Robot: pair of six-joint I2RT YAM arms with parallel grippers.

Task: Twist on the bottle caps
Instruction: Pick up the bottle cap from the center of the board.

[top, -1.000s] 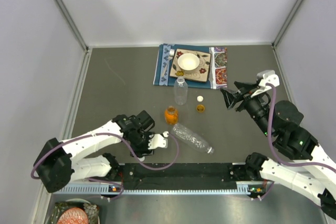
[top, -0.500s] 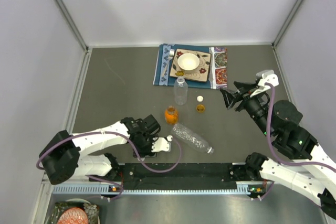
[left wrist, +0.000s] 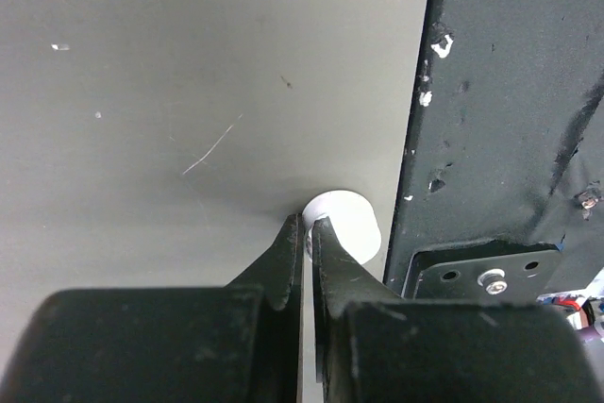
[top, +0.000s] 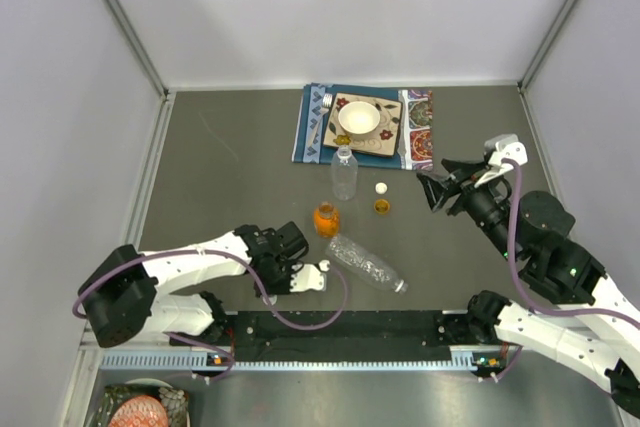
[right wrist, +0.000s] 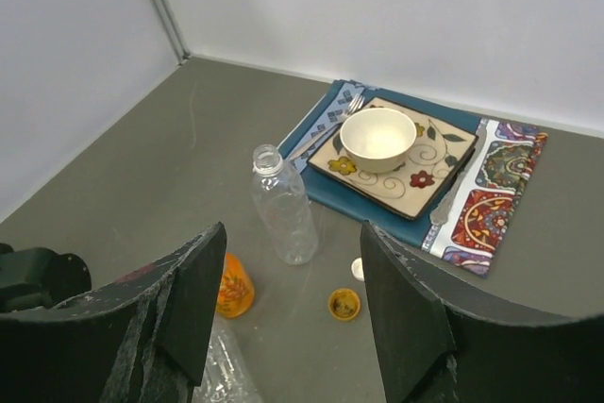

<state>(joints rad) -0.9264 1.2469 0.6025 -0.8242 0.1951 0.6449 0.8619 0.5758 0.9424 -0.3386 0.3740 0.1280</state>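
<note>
Left gripper (left wrist: 307, 226), jaws narrowed to a slit at the rim of a white cap (left wrist: 347, 224) (grip not determinable), is recorded just left of the lying clear bottle (top: 366, 264); right gripper (top: 428, 193), spread wide, well right.

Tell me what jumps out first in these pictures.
The orange bottle stands mid-table, between an upright bottle behind it and a lying bottle nearer the arms. At the near edge, the left gripper is pinched at the rim of a white cap. At the far side a white bowl sits on a patterned plate.
</note>
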